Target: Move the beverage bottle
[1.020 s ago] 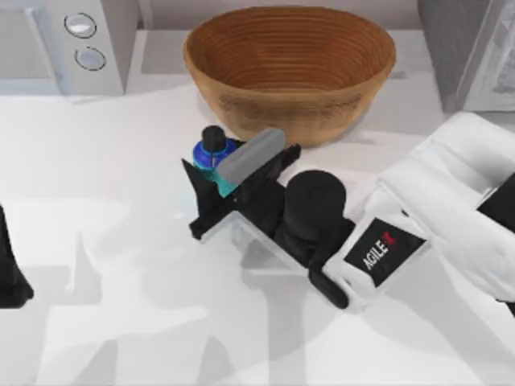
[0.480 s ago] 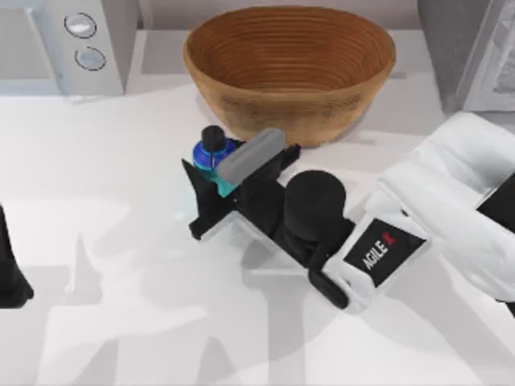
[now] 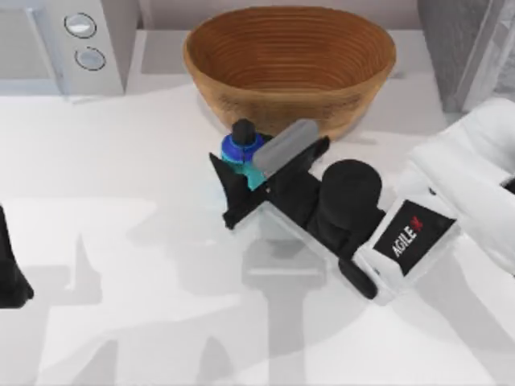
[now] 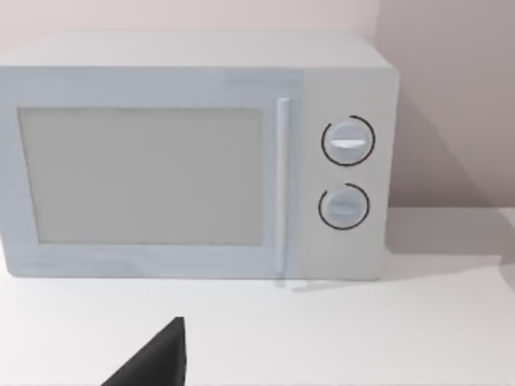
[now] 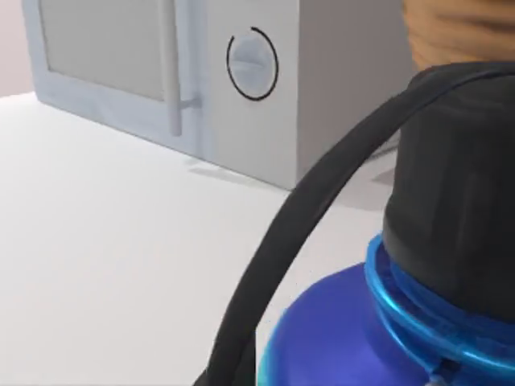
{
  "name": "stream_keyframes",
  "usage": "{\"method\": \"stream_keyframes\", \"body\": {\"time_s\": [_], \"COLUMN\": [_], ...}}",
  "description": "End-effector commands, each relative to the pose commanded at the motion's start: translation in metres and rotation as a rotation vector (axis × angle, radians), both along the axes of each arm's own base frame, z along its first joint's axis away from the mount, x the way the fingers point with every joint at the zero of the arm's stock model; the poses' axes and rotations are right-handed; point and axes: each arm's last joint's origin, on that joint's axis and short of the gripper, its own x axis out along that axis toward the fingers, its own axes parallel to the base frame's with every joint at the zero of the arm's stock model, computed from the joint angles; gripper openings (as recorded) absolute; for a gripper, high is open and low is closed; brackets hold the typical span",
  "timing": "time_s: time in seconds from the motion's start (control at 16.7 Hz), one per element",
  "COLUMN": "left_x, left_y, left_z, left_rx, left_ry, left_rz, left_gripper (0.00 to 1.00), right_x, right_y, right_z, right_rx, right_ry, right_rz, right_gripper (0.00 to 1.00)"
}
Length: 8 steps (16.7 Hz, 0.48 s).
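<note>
Bottle [image 3: 244, 146] shifted rightward — right jaws clamped on it (white table [image 3: 121, 161], microwave [image 3: 64, 44] behind)

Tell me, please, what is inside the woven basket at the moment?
The woven basket holds nothing visible: its ribbed inner wall and floor are bare. The beverage bottle is outside it, near its front rim, gripped by the right gripper. Nothing covers the interior.

R end effector [image 3: 245, 173] clamped on beverage bottle [image 3: 241, 149], just beside basket [image 3: 290, 64], microwave [image 3: 68, 44] top-left
</note>
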Motion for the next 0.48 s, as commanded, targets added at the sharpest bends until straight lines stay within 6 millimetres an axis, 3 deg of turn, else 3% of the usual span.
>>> {"method": "stream_keyframes", "body": {"time_s": [0.24,0.48], "left_x": [0.000,0.000], "left_y": [0.000,0.000], "left_z": [0.000,0.000], "left_rx": [0.000,0.000], "left_ry": [0.000,0.000], "left_rz": [0.000,0.000], "left_gripper": [1.00,1.00], "right_x": [0.014,0.001], "right_y": [-0.091,-0.191], "right_z": [0.000,0.006], "right_rx": [-0.008,-0.006], "right_ry": [0.026,0.046], "right_rz": [-0.032,-0.042], "right_gripper": [0.00,0.00]}}
